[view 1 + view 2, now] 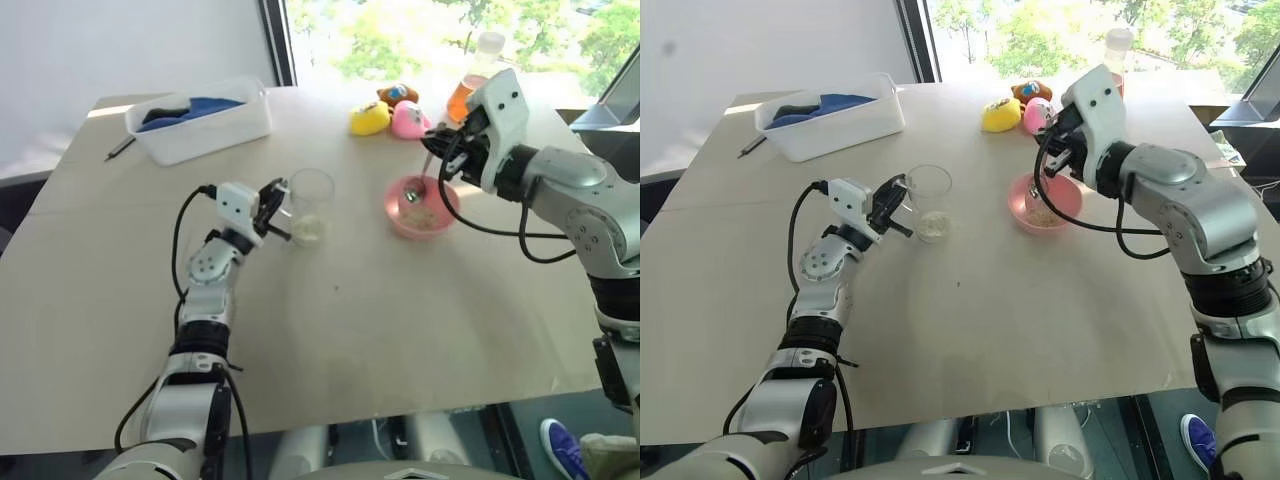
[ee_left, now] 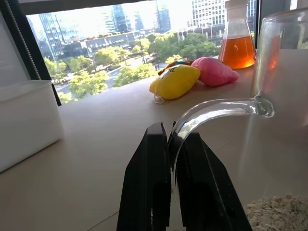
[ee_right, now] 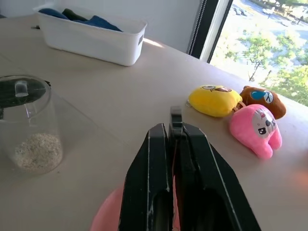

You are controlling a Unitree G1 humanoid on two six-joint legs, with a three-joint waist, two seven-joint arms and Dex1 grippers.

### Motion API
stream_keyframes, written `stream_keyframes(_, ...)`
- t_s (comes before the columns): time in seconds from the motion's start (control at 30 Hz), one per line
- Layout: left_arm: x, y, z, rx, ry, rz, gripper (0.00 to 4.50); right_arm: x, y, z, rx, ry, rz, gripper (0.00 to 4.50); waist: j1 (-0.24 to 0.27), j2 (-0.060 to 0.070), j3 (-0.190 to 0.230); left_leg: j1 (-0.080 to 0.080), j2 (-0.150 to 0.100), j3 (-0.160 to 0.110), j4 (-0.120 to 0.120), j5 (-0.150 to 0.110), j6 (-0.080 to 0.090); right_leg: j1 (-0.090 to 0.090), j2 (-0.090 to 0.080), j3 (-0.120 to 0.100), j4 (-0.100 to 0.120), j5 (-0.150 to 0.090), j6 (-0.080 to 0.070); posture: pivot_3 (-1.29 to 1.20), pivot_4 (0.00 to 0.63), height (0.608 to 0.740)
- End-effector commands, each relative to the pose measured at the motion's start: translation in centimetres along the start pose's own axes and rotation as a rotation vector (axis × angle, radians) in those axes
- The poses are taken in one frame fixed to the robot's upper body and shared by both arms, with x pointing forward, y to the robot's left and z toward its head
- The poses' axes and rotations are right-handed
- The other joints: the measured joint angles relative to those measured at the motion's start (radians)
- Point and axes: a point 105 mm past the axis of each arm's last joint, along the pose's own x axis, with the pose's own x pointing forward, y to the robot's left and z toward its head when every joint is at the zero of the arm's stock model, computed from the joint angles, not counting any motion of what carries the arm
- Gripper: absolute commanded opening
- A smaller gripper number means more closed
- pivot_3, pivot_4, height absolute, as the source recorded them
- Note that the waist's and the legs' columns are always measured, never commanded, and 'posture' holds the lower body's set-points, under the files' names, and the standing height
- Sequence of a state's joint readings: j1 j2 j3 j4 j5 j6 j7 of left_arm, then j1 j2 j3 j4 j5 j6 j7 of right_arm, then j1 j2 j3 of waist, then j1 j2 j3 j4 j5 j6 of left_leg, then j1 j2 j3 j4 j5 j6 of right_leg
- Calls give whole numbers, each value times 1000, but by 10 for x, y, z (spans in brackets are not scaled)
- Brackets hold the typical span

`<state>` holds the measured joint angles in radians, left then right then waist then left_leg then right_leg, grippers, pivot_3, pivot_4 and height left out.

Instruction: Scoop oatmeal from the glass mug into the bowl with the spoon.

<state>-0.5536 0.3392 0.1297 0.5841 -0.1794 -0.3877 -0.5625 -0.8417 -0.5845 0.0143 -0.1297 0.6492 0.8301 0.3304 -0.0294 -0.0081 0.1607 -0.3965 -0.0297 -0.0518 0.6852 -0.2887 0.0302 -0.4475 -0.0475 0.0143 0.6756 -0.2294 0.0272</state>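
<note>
R gripper (image 1: pixel 437 150) clamped on spoon (image 1: pixel 424 178), handle near-upright, tip in bowl (image 1: pixel 421 208); mug (image 1: pixel 308 207) lies left of bowl, L gripper (image 1: pixel 273 210) pinching its handle.

The surface (image 1: pixel 340 330) is a pale beige top, bare across its near half. The pink bowl (image 1: pixel 421 208) rests on it and serves as the landmark. Just left of the bowl stands the glass mug (image 1: pixel 310 205), with oatmeal (image 1: pixel 308 231) in its bottom. Behind the bowl, toward the window, lie three soft toys close together: a yellow toy (image 1: pixel 369 119), a pink toy (image 1: pixel 409 121) and a brown toy (image 1: pixel 398 95). Behind the bowl and slightly right stands a flask (image 1: pixel 472 80) of orange liquid. Far to the bowl's left and behind it sits a white tub (image 1: pixel 200 120), with a dark pen (image 1: pixel 121 148) beside its left end.
</note>
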Motion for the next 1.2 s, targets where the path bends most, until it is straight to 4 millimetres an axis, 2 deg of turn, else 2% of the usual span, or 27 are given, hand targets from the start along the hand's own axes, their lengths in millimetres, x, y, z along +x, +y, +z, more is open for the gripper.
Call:
stream_keyframes(0.03, 1, 0, 7, -13, -27, 6, 104, -8, -24, 48, 291, -203, -75, 0, -1, 0, 0, 0, 0, 0, 0, 1, -1, 0, 0, 0, 0, 0, 0, 0, 150, 740)
stream_keyframes(0.1, 1, -1, 6, -24, -25, 3, 104, -7, -20, 58, 400, -243, -50, 0, 0, 0, 0, 0, 0, 0, -1, 1, -1, -1, 0, 0, 1, 0, 0, 0, 150, 740)
stream_keyframes(0.17, 2, -7, 2, -63, -6, -23, 104, -1, -1, 69, 522, -270, 50, 0, -1, 0, 0, 0, 0, -1, -1, 1, -1, -1, 0, 0, 0, 0, 0, 0, 150, 740)
stream_keyframes(0.23, 1, -12, 0, -89, 5, -48, 104, 4, 18, 73, 567, -264, 121, 0, -6, 1, 0, 0, 0, -1, -1, 1, -1, -1, 0, 0, 0, 0, 0, 0, 150, 740)
stream_keyframes(0.3, 1, -15, 0, -105, 7, -58, 104, 7, 27, 71, 579, -251, 135, 0, -6, 1, 0, 0, 0, -1, -1, 0, -1, -1, -1, 0, 1, 0, 0, 0, 150, 740)
stream_keyframes(0.37, 2, -17, 2, -106, 3, -59, 104, 15, 45, 67, 621, -235, 177, 0, -6, 1, 0, 0, 0, 0, -1, 0, 0, -1, -1, 0, 1, 0, 0, 0, 150, 740)
stream_keyframes(0.47, 2, -20, 4, -95, -7, -57, 104, 26, 65, 52, 649, -178, 217, 0, -7, 1, 0, 0, 0, -1, -1, 0, 0, -1, -1, 0, 2, 0, 0, 0, 150, 740)
stream_keyframes(0.57, -1, -18, 4, -92, -9, -41, 104, 29, 73, 36, 588, -103, 233, 0, -9, 1, 0, 0, 0, 0, -1, 0, 0, 0, -1, 0, 2, 0, 0, 0, 150, 740)
stream_keyframes(0.73, -9, -14, 2, -84, 0, -24, 104, 31, 76, 24, 492, -37, 245, 0, -11, 1, 0, 0, -1, 0, 0, 0, 0, 0, 0, 0, 1, 0, 0, 0, 150, 740)
stream_keyframes(0.87, -12, -13, 1, -84, 4, -18, 104, 35, 78, 23, 463, -37, 260, 0, -13, 1, -1, 1, 0, 0, -1, 0, 1, 0, 1, 0, 2, 0, 0, 0, 150, 740)
stream_keyframes(1.03, -14, -14, -1, -94, 12, -17, 104, 37, 95, 18, 412, -6, 327, 0, -13, 1, 0, 1, 0, 0, 0, 0, 1, 0, 0, 0, 2, 0, 0, 0, 150, 740)
stream_keyframes(1.13, -14, -16, -3, -113, 16, -14, 0, 37, 100, 19, 393, -16, 350, 980, -13, 1, 0, 1, 0, 0, 0, 0, 1, 0, 0, 0, 2, 0, 0, 0, 150, 740)
stream_keyframes(1.17, -15, -17, -3, -115, 16, -13, 0, 37, 100, 21, 389, -23, 349, 1550, -12, 1, -1, 1, 0, 0, -1, 0, 1, 0, 0, 1, 2, 0, 0, 0, 150, 740)
stream_keyframes(1.2, -15, -17, -3, -116, 17, -12, 0, 37, 97, 23, 382, -36, 334, 1928, -12, 1, 0, 1, 0, 0, 0, 0, 1, 0, 0, 1, 2, 0, 0, 0, 150, 740)
